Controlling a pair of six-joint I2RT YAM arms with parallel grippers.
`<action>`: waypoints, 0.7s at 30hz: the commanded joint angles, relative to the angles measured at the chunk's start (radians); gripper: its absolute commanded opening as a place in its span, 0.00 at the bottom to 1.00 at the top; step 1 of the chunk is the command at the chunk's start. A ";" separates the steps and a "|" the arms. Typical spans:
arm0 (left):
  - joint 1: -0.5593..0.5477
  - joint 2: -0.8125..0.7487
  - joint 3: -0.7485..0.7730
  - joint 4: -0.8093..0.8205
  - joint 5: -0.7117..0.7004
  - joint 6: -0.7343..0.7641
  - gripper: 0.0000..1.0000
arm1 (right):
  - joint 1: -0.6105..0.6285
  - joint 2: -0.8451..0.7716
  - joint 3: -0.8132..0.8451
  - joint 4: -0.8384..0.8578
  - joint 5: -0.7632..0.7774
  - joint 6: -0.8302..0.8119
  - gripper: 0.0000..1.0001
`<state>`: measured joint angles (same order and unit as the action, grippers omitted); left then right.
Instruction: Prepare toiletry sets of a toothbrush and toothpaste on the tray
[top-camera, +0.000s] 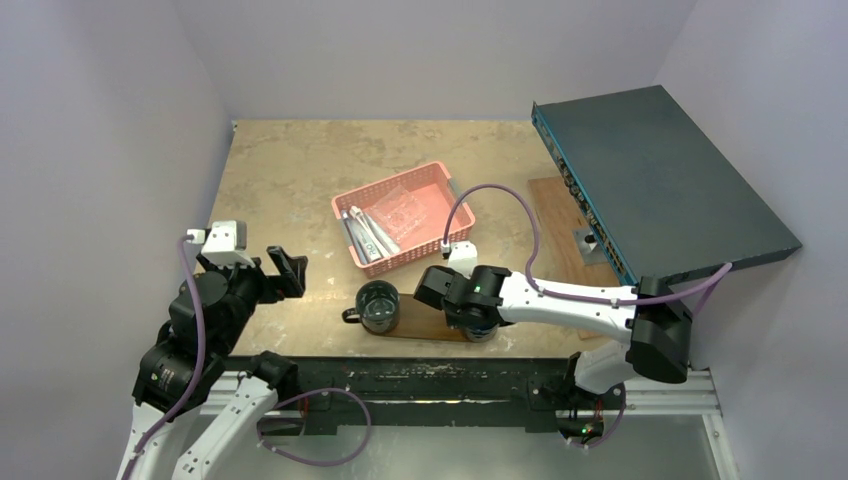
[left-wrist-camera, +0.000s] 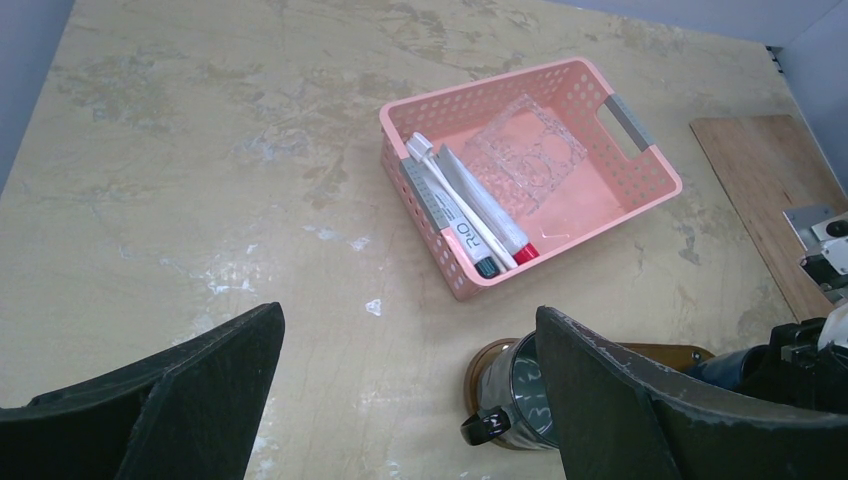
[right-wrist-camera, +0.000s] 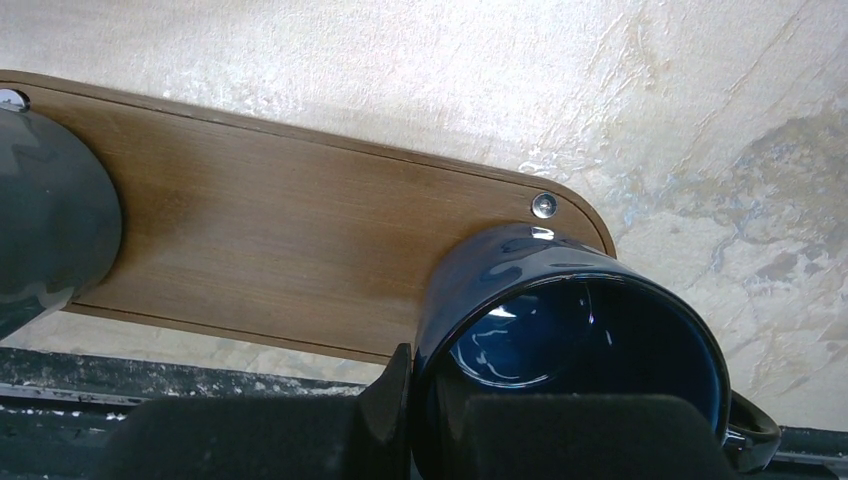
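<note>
The toiletry sets lie in the pink mesh basket (top-camera: 432, 185): a thin white toothbrush (left-wrist-camera: 462, 203) between pale squeeze tubes (left-wrist-camera: 437, 207), also in the top view (top-camera: 365, 235). The dark brown oval tray (top-camera: 425, 318) lies at the near table edge, with a dark grey mug (top-camera: 378, 305) on its left end. My right gripper (top-camera: 472, 316) is shut on the rim of a blue mug (right-wrist-camera: 570, 330) at the tray's (right-wrist-camera: 280, 240) right end, one finger outside the wall and one inside. My left gripper (top-camera: 285, 270) is open and empty, left of the tray.
A clear plastic blister (left-wrist-camera: 525, 155) lies in the basket (left-wrist-camera: 640, 170). A paler rectangular board (top-camera: 560, 215) and a tilted dark network switch (top-camera: 660, 180) sit at the right. The grey mug (left-wrist-camera: 515, 395) stands well below and to the right of my left gripper.
</note>
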<state>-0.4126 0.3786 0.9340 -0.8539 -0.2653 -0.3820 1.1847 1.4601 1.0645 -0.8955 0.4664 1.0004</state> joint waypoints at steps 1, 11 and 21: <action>0.006 0.002 -0.003 0.031 0.006 0.004 0.96 | 0.006 -0.020 0.003 0.002 0.054 0.035 0.07; 0.006 0.005 -0.003 0.030 0.003 0.004 0.96 | 0.006 -0.044 0.083 -0.076 0.129 0.024 0.40; 0.006 0.013 -0.003 0.030 0.003 0.004 0.96 | 0.001 -0.017 0.283 -0.110 0.245 -0.129 0.45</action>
<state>-0.4126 0.3786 0.9340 -0.8536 -0.2653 -0.3820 1.1847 1.4513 1.2491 -0.9890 0.6212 0.9627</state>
